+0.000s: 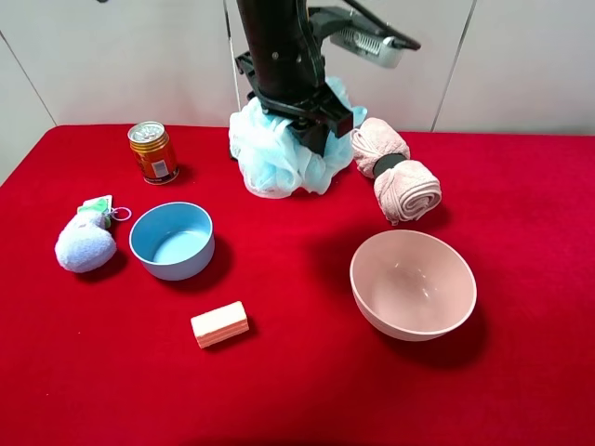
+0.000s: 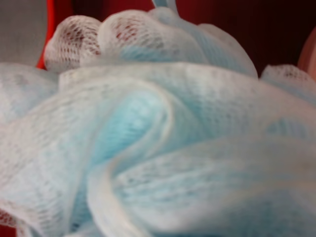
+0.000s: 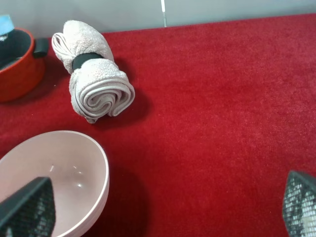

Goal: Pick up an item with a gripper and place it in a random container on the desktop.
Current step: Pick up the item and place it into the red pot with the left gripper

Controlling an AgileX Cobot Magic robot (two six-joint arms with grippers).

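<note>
The loofah (image 1: 274, 158) is found at the back of the table (image 1: 297, 400), between the can (image 1: 153, 151) and the rolled towel (image 1: 395, 172), beneath the left gripper (image 1: 314, 113). Its claw is sunk in the mesh, pinched on the loofah. The red pot (image 3: 17, 69) is hidden by the loofah in the high view (only the right wrist view shows it, just beside the towel). The right gripper (image 3: 163, 207) is spread wide, nothing held. Should mesh be snagged on the claw, the loofah may be dragged out on retreat. Being springy, it may also be left perched on the rim and roll off.
</note>
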